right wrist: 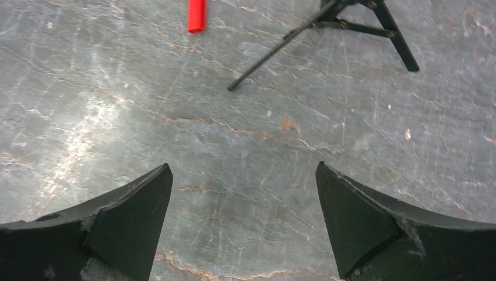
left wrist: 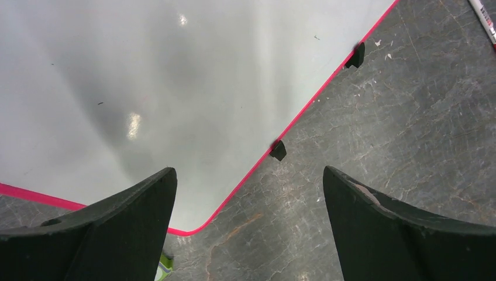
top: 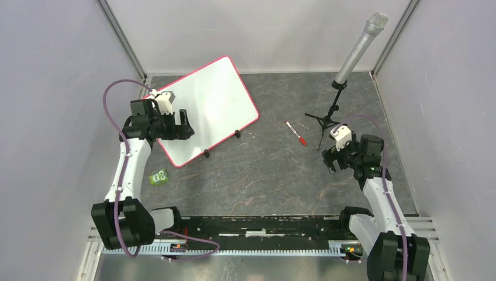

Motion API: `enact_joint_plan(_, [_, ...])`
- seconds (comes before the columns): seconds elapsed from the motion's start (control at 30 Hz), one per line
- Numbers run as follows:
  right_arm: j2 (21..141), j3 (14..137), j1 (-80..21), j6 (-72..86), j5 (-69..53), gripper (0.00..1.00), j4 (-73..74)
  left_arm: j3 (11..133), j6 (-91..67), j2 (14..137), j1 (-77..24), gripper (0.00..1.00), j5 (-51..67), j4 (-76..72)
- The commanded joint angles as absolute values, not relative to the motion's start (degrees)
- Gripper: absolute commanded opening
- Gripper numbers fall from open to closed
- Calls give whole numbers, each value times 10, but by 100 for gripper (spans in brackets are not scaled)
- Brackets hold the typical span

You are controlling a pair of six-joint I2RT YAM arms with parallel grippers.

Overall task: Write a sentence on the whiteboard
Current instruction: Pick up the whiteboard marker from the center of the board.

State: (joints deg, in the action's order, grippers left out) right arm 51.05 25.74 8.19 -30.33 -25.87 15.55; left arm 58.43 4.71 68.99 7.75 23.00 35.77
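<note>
The whiteboard point(top: 213, 102) lies flat at the back left, white with a pink-red frame and two black clips on its near-right edge. Its surface is blank; no sentence shows on it. It fills the upper left of the left wrist view point(left wrist: 175, 88). My left gripper point(top: 182, 126) is open and empty over the board's left part. A marker with a red cap point(top: 296, 133) lies on the table right of the board; its red end shows in the right wrist view point(right wrist: 197, 14). My right gripper point(top: 337, 161) is open and empty, near and right of the marker.
A microphone on a black tripod stand point(top: 333, 114) stands at the back right, one leg close to the marker. A small green object point(top: 158, 177) lies near the board's near-left corner. Grey walls close in both sides.
</note>
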Motion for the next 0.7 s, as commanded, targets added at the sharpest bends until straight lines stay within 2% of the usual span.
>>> enact_joint_plan(0.0, [498,260,43,-313,-264,99,149,592,46,679,71,100,247,359])
enact_joint_plan(0.1, [504,266,6,-310,-259,99,144,591,47,675,68,100,255,358])
enact_joint_plan(0.23, [541,298,-54,-300,-241,91,137,591,46,676,62,100,258,359])
enact_joint_plan(0.43, [637,353,-143,-259,-161,74,86,592,45,678,55,100,268,361])
enact_joint_plan(0.57, [719,411,-166,-244,-121,61,64,592,54,675,53,100,269,367])
enact_joint_plan(0.67, [777,450,-175,-240,-111,58,56,591,58,672,51,100,269,372])
